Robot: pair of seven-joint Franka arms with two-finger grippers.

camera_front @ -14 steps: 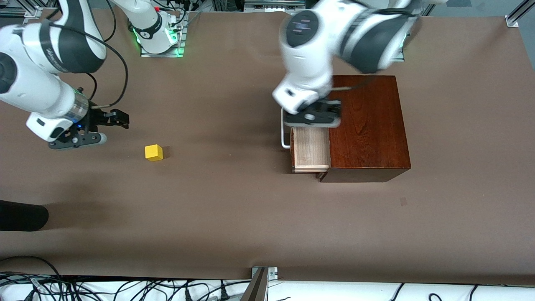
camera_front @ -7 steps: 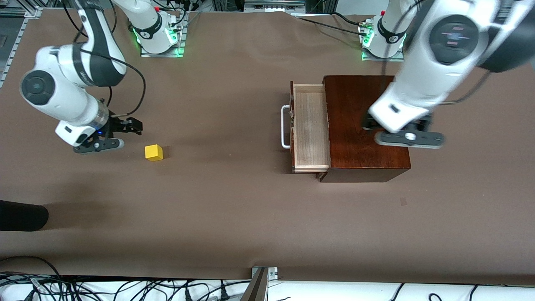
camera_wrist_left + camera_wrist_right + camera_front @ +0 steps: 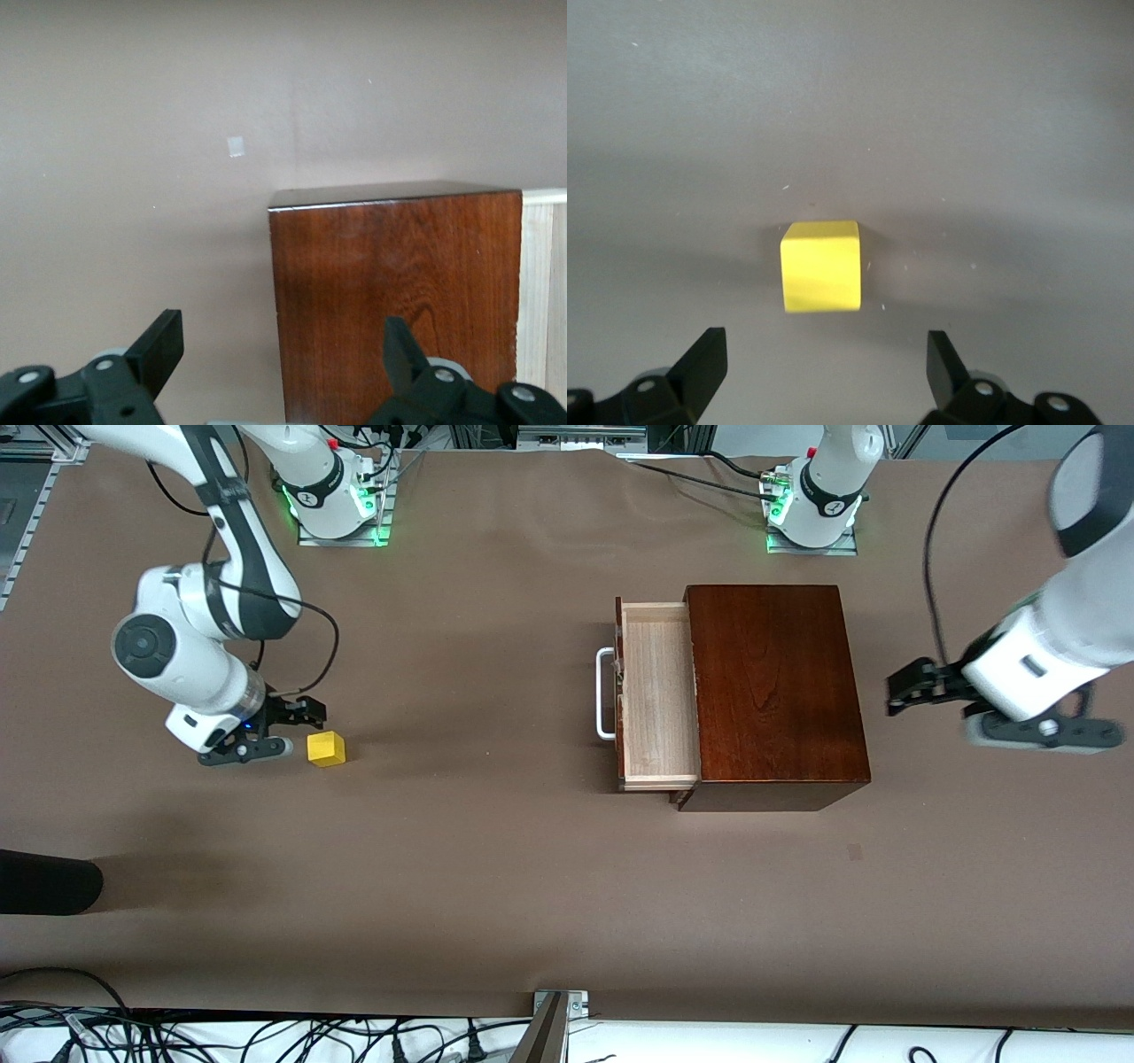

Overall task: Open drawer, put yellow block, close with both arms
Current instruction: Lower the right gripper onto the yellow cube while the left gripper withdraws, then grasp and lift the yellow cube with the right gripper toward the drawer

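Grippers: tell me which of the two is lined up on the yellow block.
The right gripper, open, low beside the yellow block, which sits ahead of its fingers. The left gripper, also open, is past the wooden box, off the drawer.

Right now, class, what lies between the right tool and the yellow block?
Nothing: only bare brown table. In the right wrist view, the open right tool faces the yellow block with a clear strip between them; the front view agrees.

Drawer back part hidden in box; left arm cut off by front view's edge.
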